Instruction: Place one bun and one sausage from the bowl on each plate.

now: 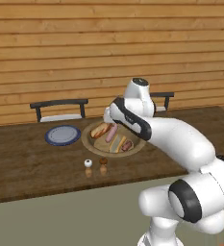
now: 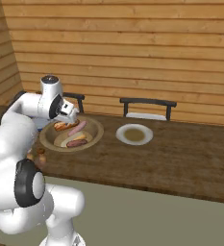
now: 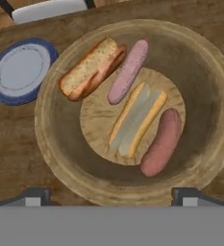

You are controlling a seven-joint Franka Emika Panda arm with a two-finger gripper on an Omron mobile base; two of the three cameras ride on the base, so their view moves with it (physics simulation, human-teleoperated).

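Wooden kitchen table (image 1: pixel 31 163), bowl (image 3: pixel 60 144) holding both buns and sausages, jaws spread wide above it, no writing legible

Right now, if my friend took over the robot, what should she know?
Gripper: open, holding nothing, above the wooden bowl.
In the bowl: orange-brown bun, pale split bun, pink sausage, reddish-brown sausage.
Blue plate and white plate hold no food.
Done: nothing yet.
Left: one bun and one sausage onto each plate.

A wall of horizontal wooden planks (image 1: pixel 84 48) backs a dark wooden table (image 1: pixel 27 163) with two black chairs (image 1: pixel 59 109).
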